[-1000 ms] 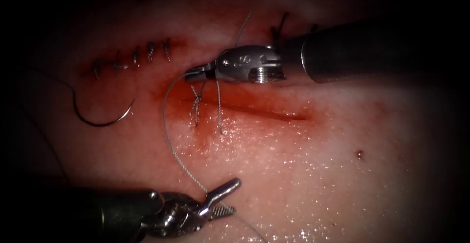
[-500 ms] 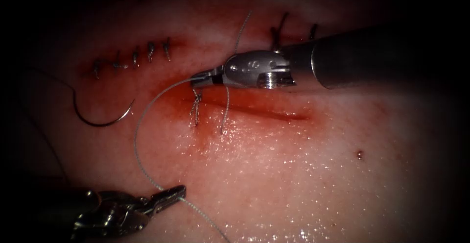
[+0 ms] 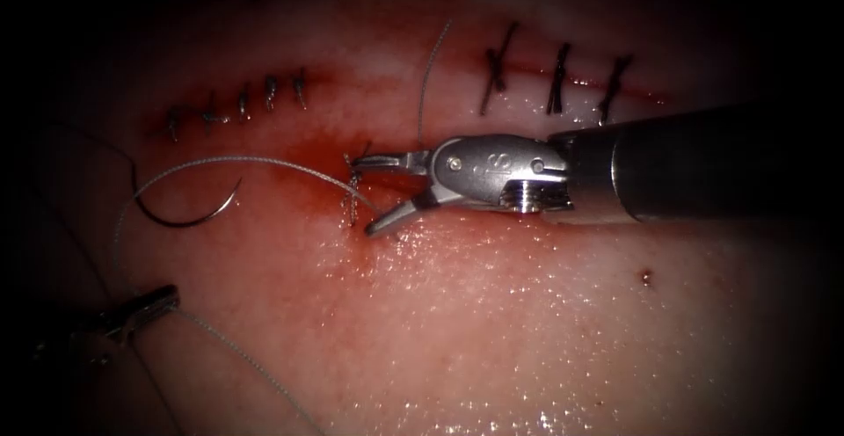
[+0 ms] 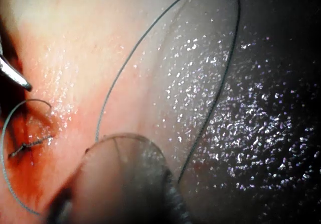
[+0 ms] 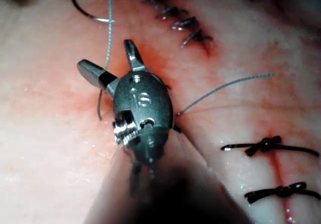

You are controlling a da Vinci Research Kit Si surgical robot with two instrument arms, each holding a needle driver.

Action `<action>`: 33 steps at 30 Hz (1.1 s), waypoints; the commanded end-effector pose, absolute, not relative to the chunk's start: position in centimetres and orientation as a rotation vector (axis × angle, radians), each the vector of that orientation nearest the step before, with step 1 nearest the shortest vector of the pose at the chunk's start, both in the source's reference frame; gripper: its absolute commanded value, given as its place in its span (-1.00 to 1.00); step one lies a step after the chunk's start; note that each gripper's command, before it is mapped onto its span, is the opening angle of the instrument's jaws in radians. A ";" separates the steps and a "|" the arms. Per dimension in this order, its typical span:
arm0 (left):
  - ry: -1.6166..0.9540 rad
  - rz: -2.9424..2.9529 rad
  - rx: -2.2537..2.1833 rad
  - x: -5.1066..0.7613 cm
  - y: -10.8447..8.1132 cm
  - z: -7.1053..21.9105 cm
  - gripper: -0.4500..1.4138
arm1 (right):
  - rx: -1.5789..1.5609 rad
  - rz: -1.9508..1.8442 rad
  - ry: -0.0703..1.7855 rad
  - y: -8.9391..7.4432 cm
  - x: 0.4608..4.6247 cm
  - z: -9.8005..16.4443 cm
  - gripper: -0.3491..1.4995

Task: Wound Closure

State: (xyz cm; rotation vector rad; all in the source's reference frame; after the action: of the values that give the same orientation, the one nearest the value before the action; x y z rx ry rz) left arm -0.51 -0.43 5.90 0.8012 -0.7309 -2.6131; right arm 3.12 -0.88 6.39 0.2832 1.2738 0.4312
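My right tool [image 3: 363,195] stands with its jaws wide open over the left end of the cut [image 3: 316,165], right beside the knot [image 3: 352,183], and holds nothing. A strand of thread [image 5: 108,30] runs between the open jaws of the right tool [image 5: 106,57]. My left tool [image 3: 165,299], at the lower left, is shut on the thread [image 3: 211,162], which arcs from the knot out to the left and down to it. The curved needle [image 3: 186,214] lies free on the tissue left of the cut, not in the tissue. The knot [image 4: 30,144] and a thread loop [image 4: 220,83] also show in the left wrist view.
A row of pale stitches [image 3: 239,102] lies at the upper left and three dark stitches [image 3: 556,76] at the upper right. A loose thread end [image 3: 429,76] rises above the right tool. Red fluid [image 3: 299,181] wets the tissue around the knot. A dark spot [image 3: 647,276] marks the tissue.
My left tool shut on the thread and drew it out to the left. My right tool let go of the thread, opened wide and shifted down and to the right.
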 end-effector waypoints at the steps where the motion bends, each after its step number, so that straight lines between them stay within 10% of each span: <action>1: -0.726 -2.622 0.799 -0.58 -0.5 6.0 -1.00 | 0.262 0.460 1.297 -0.8 3.12 6.4 0.91; 7: -0.731 -2.604 0.775 -0.62 -0.5 5.9 -1.00 | 0.177 0.557 1.329 -0.5 2.75 6.5 0.85; 9: -0.731 -2.591 0.758 -0.65 -0.5 5.9 -1.00 | 0.161 0.543 1.355 -0.5 2.69 6.7 -0.25; 10: -0.731 -2.591 0.758 -0.65 -0.5 5.9 -1.00 | 0.161 0.543 1.355 -0.5 2.69 6.7 -0.25; 11: -0.718 -2.566 0.788 -0.71 -0.4 5.9 -1.00 | 0.193 0.505 1.381 -0.6 2.82 7.0 -1.00; 22: -0.567 -2.558 0.949 -1.01 0.0 6.1 -1.00 | 0.366 0.471 1.498 -0.8 3.85 7.2 -1.00; 33: -0.361 -2.518 0.995 -1.34 0.2 6.6 -1.00 | 0.398 0.508 1.611 -0.7 3.83 6.9 -1.00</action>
State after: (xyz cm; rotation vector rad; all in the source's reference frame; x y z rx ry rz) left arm -1.33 0.25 6.60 0.9951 -0.3486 -2.5134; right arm 3.76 -0.66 6.82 0.3956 1.6123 0.5097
